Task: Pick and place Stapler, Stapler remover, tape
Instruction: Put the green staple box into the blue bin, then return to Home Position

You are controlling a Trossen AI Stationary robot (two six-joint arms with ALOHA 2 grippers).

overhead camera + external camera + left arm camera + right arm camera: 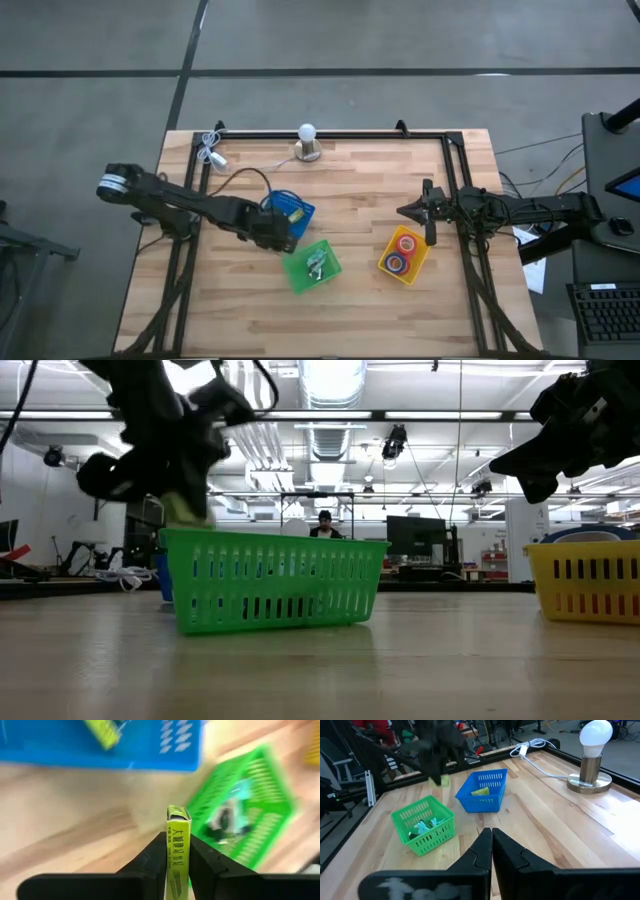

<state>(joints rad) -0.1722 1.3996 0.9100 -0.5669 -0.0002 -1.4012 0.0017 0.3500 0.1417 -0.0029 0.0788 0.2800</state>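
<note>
My left gripper (178, 845) is shut on a narrow yellow-green printed box (178, 822). It hovers between the blue basket (291, 211) and the green basket (312, 266). A second yellow-green box (102, 732) lies in the blue basket. The green basket holds small pale-teal items (227, 815). Red and blue tape rolls (403, 252) lie in the yellow basket (419, 268). My right gripper (491, 836) is shut on nothing and waits above the table beyond the yellow basket, at the table's right. My left gripper pinches the yellow-green box by its two broad faces, at its rear part (178, 852), between the two fingers. The box sticks out forward past the fingertips, narrow edge up. In the low view the box (186, 510) is lifted clear of the table, hanging below the gripper.
A lamp with a white bulb (307, 135) stands at the far edge, with its white cord and plug (212, 152) at the far left corner. Black rails (330, 135) frame the table. Bare wood lies at the centre and along the near edge. A person (324, 525) sits in the room beyond.
</note>
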